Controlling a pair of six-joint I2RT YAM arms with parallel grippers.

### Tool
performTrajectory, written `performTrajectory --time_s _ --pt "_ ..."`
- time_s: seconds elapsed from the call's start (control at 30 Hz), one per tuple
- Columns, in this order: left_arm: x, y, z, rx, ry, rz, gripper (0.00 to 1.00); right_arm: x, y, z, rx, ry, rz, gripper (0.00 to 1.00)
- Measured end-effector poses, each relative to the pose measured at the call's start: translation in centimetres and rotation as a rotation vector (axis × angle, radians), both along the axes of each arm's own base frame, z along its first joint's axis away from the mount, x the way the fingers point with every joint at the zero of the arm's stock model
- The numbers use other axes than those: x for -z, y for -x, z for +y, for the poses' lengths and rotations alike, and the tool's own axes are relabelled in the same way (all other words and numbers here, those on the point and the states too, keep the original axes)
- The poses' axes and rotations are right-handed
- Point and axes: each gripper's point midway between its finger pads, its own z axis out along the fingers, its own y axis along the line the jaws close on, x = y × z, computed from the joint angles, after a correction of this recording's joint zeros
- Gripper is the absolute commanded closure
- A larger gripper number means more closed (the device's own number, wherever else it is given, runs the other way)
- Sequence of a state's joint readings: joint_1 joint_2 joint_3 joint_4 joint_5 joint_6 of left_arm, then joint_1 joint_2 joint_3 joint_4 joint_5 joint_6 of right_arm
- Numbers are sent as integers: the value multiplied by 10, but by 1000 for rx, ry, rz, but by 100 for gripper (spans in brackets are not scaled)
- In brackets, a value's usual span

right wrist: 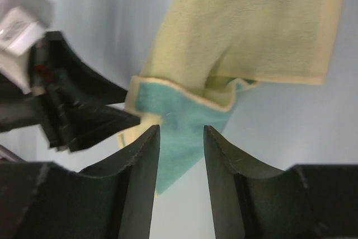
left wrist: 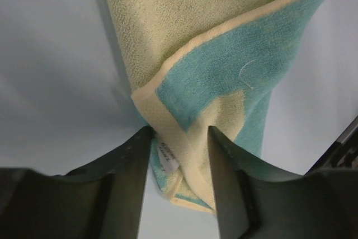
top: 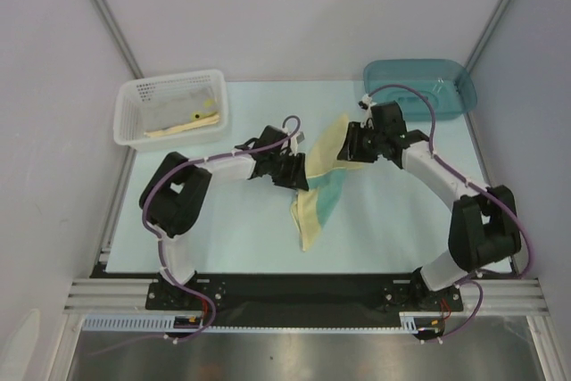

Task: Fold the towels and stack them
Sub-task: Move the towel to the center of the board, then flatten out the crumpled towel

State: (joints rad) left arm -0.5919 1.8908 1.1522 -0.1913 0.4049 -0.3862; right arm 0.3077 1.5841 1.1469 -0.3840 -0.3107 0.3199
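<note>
A yellow and teal towel (top: 321, 194) lies crumpled in the middle of the table. My left gripper (top: 299, 171) is closing on the towel's corner; in the left wrist view the hemmed corner with its white label (left wrist: 168, 158) sits between the jaws (left wrist: 180, 138). My right gripper (top: 350, 144) is open and empty, just above the towel's far end. In the right wrist view the teal side (right wrist: 184, 116) lies beyond the fingertips (right wrist: 182, 132), with the left gripper (right wrist: 84, 110) close on the left.
A white mesh basket (top: 169, 81) at the back left holds folded pale towels (top: 178, 113). A teal plastic bin (top: 455, 100) stands at the back right. Grey walls enclose the table on both sides.
</note>
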Motion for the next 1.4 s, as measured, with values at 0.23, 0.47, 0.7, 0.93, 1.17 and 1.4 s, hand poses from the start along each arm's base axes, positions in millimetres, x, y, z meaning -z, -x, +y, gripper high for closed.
performTrajectory --time_s 0.23,0.47,0.7,0.93,1.17,1.4 --pt "-3 1 -9 13 19 -4 73 -41 29 9 -2 6 -104 57" --pt "-24 9 -41 74 82 -51 71 -55 39 -23 84 -1 -159 51" --pt "-44 31 -66 137 122 -84 71 -37 41 -46 153 8 -107 50" --pt "-49 34 -65 137 130 -82 56 -24 51 -36 135 2 -61 54" --pt "-86 54 -20 55 89 -180 45 3 54 25 -17 56 5 56" --pt "-84 92 30 -25 73 -207 40 -3 34 86 -425 49 -103 53"
